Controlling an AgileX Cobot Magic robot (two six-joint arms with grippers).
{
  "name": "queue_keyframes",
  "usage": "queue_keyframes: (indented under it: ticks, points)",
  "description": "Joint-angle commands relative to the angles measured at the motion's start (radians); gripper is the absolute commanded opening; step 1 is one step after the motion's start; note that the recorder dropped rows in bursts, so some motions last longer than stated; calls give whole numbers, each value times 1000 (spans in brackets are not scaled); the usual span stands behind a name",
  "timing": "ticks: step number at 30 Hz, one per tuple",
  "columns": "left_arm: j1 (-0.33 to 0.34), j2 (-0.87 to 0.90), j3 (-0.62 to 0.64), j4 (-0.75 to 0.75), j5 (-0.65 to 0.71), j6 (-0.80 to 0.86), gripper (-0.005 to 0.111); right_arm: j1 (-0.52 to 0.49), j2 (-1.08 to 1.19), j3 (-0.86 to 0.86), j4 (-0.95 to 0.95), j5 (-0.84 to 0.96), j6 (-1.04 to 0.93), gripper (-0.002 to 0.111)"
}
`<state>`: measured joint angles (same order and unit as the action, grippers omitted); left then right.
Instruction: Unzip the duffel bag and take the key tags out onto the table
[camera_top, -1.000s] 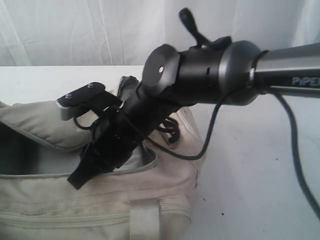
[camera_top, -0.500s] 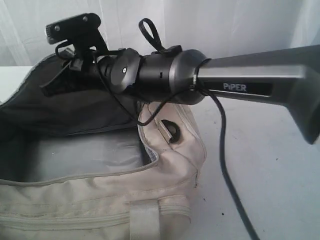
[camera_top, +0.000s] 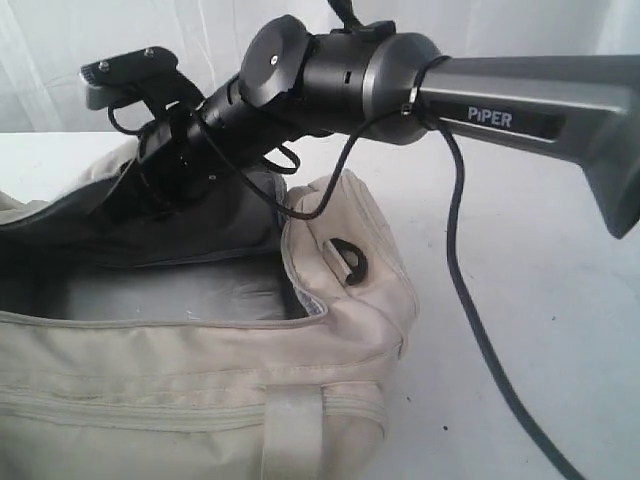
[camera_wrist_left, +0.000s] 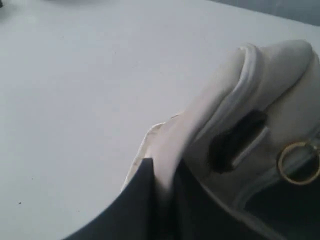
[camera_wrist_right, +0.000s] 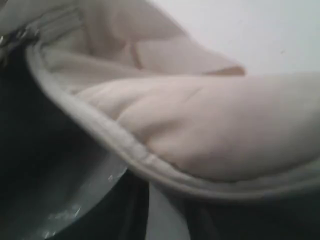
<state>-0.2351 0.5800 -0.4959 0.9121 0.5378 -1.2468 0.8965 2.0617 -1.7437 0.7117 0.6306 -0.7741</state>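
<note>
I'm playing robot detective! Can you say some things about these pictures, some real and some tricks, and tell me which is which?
1. The duffel bag is unzipped, and its grey lining shows. True.
2. The key tags are lying out on the table. False: no key tags can be seen on the table.
3. A robot arm reaches across above the bag. True.
4. The bag is bright red. False: it is cream.
5. A black strap ring sits on the end of the bag. True.
</note>
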Motion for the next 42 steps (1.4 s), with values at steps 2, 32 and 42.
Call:
queue_keyframes:
  ticks: [2, 32, 42]
  points:
    - [3, -51, -69, 137, 15, -28, 0, -1, 16, 0, -58, 308, -15, 23]
    - [3, -54, 19, -151, 9, 208, 0, -1, 274, -89, 184, -479, 97, 23]
    - [3, -54, 19, -168, 8, 246, 0, -1, 96, -96, 163, -243, 61, 23]
